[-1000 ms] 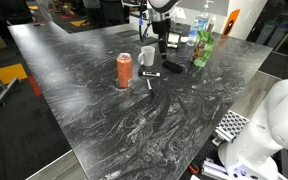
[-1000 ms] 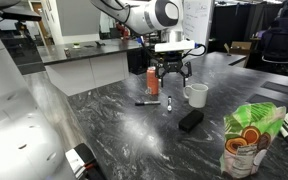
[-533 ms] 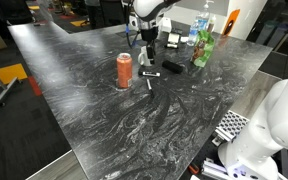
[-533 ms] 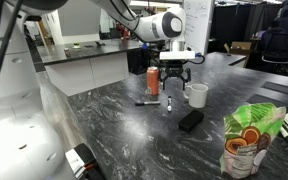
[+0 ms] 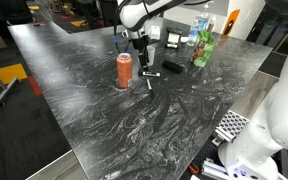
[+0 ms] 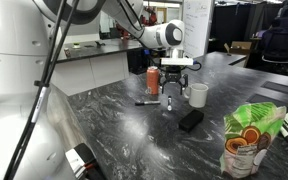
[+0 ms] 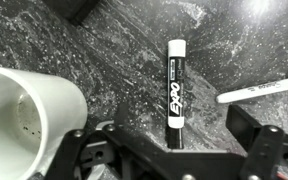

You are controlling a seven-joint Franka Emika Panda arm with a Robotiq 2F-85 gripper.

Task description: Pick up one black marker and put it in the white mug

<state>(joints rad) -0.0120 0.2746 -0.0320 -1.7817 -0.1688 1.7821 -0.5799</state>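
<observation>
A black marker (image 7: 175, 90) with a white label lies on the dark marbled table, straight ahead of my gripper (image 7: 169, 150) in the wrist view. It also shows in both exterior views (image 6: 169, 103) (image 5: 147, 82). A second marker (image 7: 256, 91) lies to its right, and also shows in an exterior view (image 6: 146, 102). The white mug (image 7: 24, 110) stands upright at the left of the wrist view and shows in an exterior view (image 6: 196, 95). My gripper (image 6: 174, 82) hangs open and empty above the first marker, between the can and the mug.
An orange can (image 6: 152, 82) stands just behind the markers. A black rectangular block (image 6: 190, 120) lies near the mug. A green snack bag (image 6: 249, 140) stands at one table edge. Bottles and clutter (image 5: 189, 38) sit along the far edge.
My gripper has moved from beside the mug toward the can and dropped lower over the markers. It stays open. The objects have not moved.
</observation>
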